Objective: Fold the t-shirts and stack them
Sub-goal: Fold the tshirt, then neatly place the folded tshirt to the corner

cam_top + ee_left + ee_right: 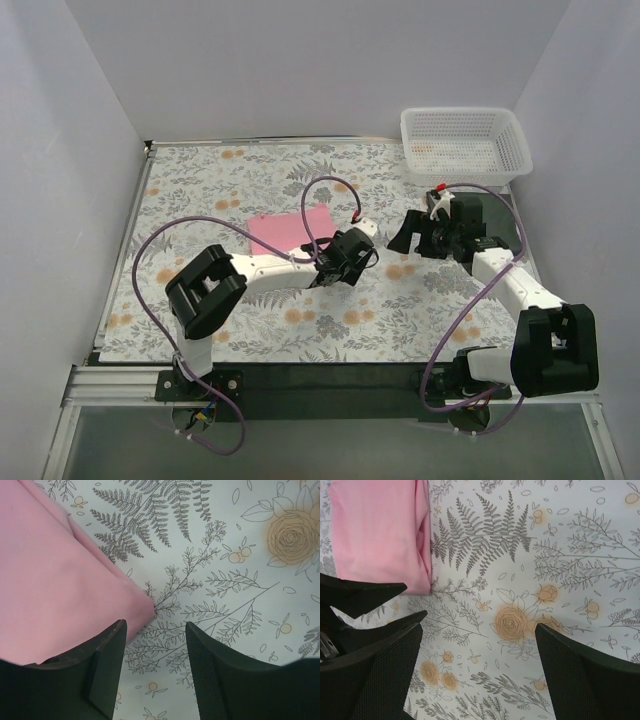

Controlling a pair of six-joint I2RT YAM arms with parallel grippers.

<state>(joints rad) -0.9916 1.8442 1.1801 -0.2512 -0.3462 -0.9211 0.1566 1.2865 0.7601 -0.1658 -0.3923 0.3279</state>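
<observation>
Both finger pairs apart, my left gripper (156, 627) at a corner of the pink t-shirt (55, 575), my right gripper (479, 630) above the table cloth (530, 555).

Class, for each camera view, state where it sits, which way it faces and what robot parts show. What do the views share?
Top external: above and behind the bases, looking down on the floral cloth, pink t-shirt and basket; both arms show.
Left wrist: mounted at the left gripper, open, facing down at the t-shirt's corner.
Right wrist: mounted at the right gripper, open, facing down at cloth beside the t-shirt.
Shared: the pink t-shirt.
</observation>
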